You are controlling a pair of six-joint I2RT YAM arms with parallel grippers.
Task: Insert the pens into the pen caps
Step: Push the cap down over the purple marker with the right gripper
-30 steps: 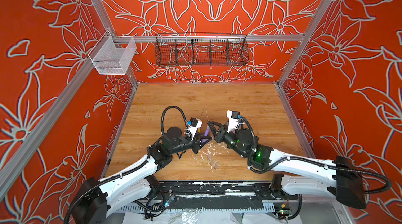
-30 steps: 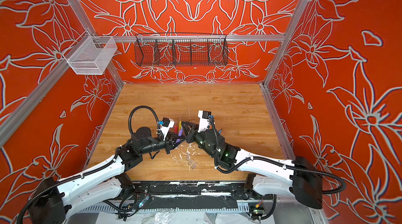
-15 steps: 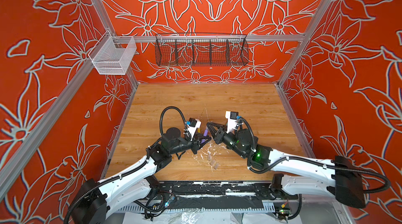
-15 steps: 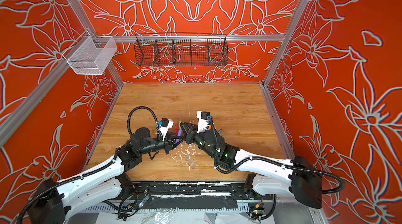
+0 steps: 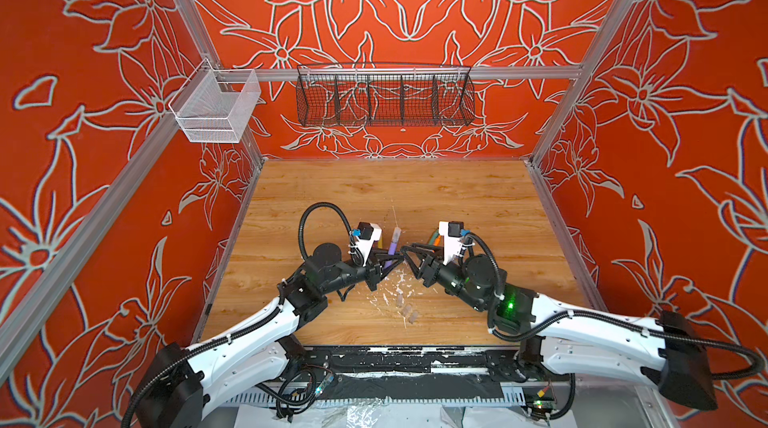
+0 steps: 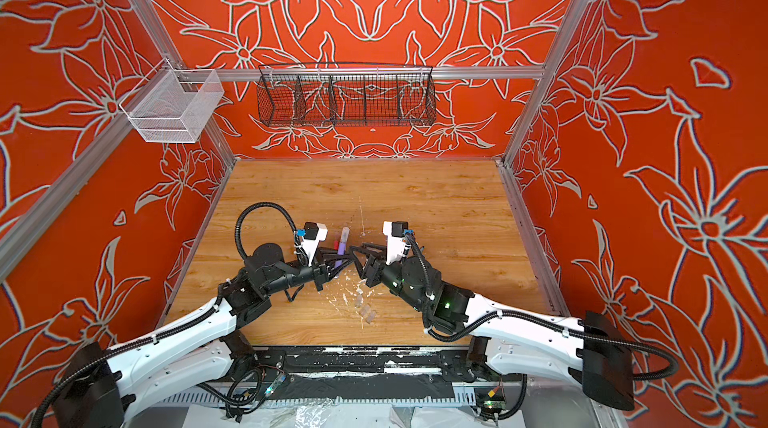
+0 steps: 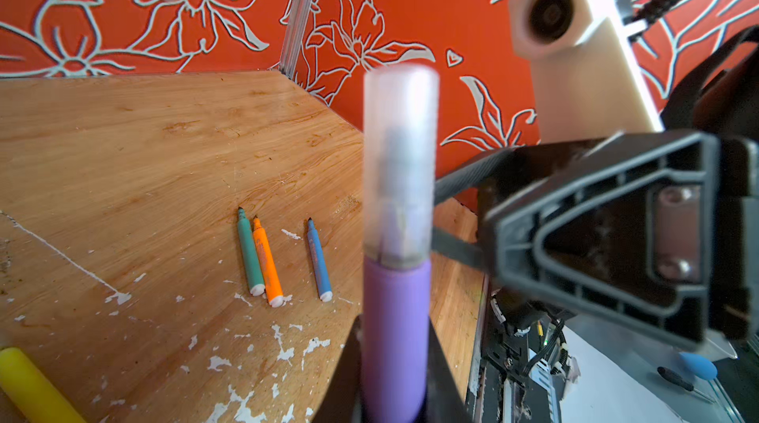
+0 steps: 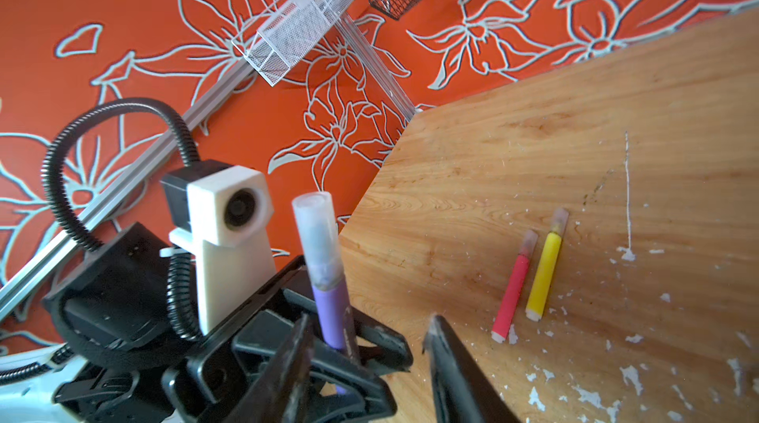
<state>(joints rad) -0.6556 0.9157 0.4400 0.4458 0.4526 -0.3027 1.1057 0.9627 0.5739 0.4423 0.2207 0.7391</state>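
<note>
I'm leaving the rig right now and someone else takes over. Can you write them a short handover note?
Left gripper: shut on purple pen, clear cap fitted.
Right gripper: open, empty.
Done: pink pen, yellow pen capped, on the table.
To do: green pen, orange pen, blue pen uncapped; loose caps lie between the arms.

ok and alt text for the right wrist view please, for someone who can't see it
A purple pen with a clear cap pushed on stands nearly upright in the shut left gripper, just beyond the open right gripper. On the wooden table lie a capped pink pen and a capped yellow pen, side by side among white flecks.
</note>
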